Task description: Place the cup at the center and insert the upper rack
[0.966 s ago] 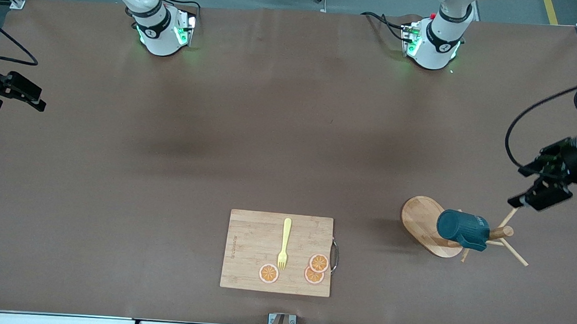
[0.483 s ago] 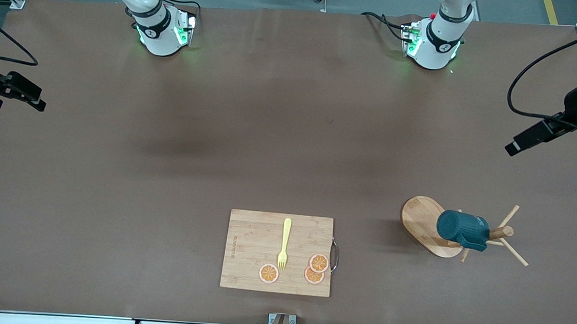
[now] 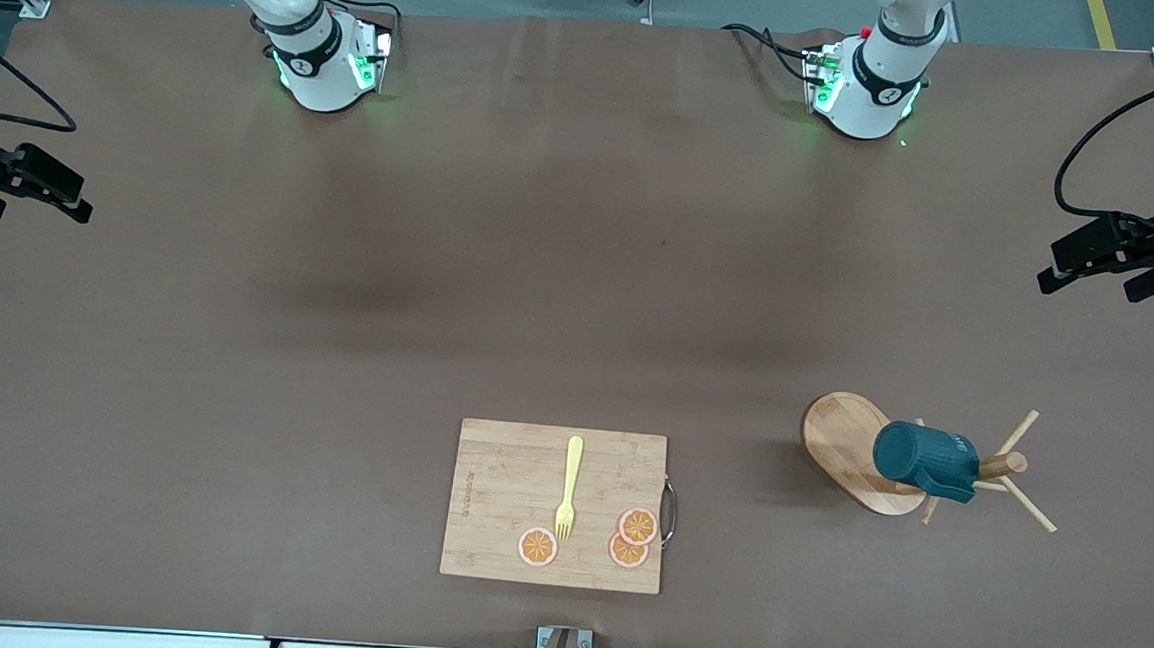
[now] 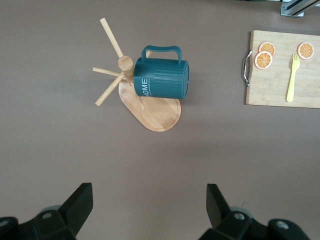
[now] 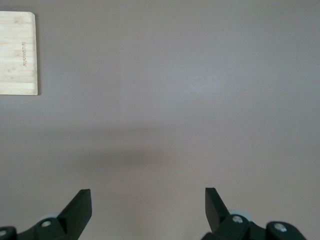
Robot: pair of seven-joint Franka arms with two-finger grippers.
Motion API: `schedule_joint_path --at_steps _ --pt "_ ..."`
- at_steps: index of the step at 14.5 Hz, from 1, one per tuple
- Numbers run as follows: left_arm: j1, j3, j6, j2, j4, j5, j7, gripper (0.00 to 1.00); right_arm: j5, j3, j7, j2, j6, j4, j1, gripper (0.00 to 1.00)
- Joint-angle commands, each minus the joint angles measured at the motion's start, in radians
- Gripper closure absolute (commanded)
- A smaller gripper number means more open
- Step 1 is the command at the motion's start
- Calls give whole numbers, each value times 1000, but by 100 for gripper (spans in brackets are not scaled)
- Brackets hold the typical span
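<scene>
The bench (image 3: 579,294) is covered with a plain brown mat from end to end. At its near edge, in the middle, a small metal bracket (image 3: 562,644) sticks up, and cables lie along the floor below it.

A little farther in sits a wooden cutting board (image 3: 506,500) with a metal handle on the side toward my left arm's end. A yellow fork (image 3: 569,487) lies on it, and three orange slices (image 3: 629,540) lie by the fork's tines.

Toward my left arm's end of the bench stands the upper rack (image 3: 845,446), a wooden mug tree on an oval base. The cup (image 3: 924,460) hangs on it, tipped on its side. It looks hooked on a peg by its handle, but I cannot quite see where they meet.

My left fingers (image 3: 1107,264) hang in the air over the bare mat at the edge of my left arm's end. They are spread wide apart and hold nothing. The left wrist view shows the rack (image 4: 155,107) and the cup (image 4: 162,79) well apart from my fingers (image 4: 82,202).

My right fingers (image 3: 39,193) hang over the edge at my right arm's end, also spread wide and holding nothing. That arm waits.

Farthest away, both arm bases (image 3: 328,58) glow green. Past the bench there is a grey floor with a yellow line.
</scene>
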Motion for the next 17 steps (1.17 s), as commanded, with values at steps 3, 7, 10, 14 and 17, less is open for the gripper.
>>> schedule_joint_path --at_steps 3,7,10,14,17 --pt "0 -9 -19 -68 -17 69 29 0 -10 5 3 1 -3 6 -8 0" --pt "-15 -5 -44 -88 -18 63 32 0 -10 5 3 1 0 5 -10 0" --pt "-196 160 -46 -91 -18 61 30 0 -10 5 3 3 0 3 -10 0" --pt "-310 275 -41 -94 -6 61 29 0 -10 3 3 6 4 5 -11 0" --pt "-307 273 -40 -93 -4 58 26 0 -10 3 2 6 4 5 -11 0"
